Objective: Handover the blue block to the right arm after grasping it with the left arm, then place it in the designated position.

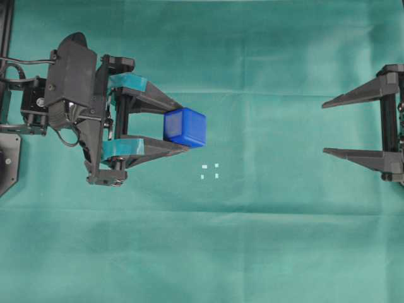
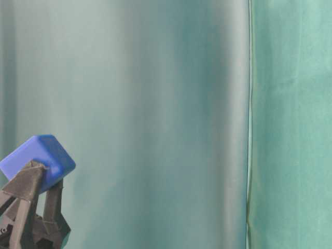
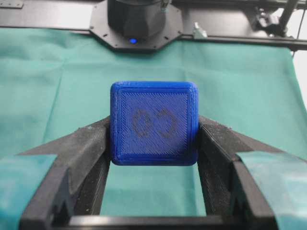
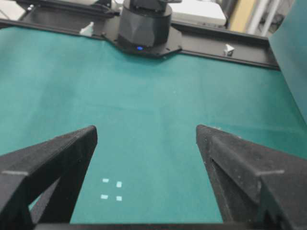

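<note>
The blue block [image 1: 185, 127] is pinched between the teal-taped fingers of my left gripper [image 1: 178, 128], left of the cloth's middle. The table-level view shows the blue block [image 2: 39, 161] lifted and tilted between the dark fingertips [image 2: 27, 179]. In the left wrist view the blue block [image 3: 154, 122] fills the gap between the tips of the left gripper [image 3: 154, 132]. My right gripper [image 1: 326, 127] stands wide open at the far right, holding nothing. The designated position [image 1: 210, 171], four small white marks, lies on the cloth below and right of the block; in the right wrist view the designated position [image 4: 111, 189] lies low between the right gripper [image 4: 146, 134] fingers.
Green cloth [image 1: 252, 246] covers the whole table. The left arm's base [image 4: 144, 26] stands at the far edge in the right wrist view, and the right arm's base [image 3: 136, 21] in the left wrist view. A green backdrop [image 2: 155, 104] hangs behind the table.
</note>
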You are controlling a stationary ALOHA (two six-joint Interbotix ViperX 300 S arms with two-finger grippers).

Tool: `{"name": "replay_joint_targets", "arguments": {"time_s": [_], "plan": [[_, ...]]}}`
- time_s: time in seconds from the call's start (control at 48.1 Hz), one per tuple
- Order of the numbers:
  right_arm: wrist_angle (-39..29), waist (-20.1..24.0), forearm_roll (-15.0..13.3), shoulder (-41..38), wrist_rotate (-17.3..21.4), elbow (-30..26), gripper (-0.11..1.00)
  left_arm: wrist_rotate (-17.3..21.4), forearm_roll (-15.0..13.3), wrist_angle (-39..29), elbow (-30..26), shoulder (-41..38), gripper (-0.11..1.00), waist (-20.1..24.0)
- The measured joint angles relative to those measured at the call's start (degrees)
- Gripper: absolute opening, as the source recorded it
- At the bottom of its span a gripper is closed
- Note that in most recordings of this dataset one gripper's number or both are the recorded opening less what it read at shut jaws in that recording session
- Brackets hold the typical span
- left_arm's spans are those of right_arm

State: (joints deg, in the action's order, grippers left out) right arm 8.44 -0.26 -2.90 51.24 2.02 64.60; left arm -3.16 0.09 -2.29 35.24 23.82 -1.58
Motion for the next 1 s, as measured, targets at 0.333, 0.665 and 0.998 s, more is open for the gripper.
{"name": "replay_joint_targets", "arguments": {"time_s": [0.333,0.665,0.998], "plan": [[-7.38,0.00,-7.73,0.09,-1.93,-3.96,0.93,-0.09,-0.09,0.09,0.00,0.00,0.47,0.00],[-11.43,0.00,-25.75,0.26,-8.17,-7.03,0.93,-0.09,-0.09,0.00,0.00,0.00,0.47,0.00],[-11.43,0.00,-44.65,0.26,-12.74,-7.47,0.93,-0.09,-0.09,0.00,0.09,0.00,0.47,0.00]]}}
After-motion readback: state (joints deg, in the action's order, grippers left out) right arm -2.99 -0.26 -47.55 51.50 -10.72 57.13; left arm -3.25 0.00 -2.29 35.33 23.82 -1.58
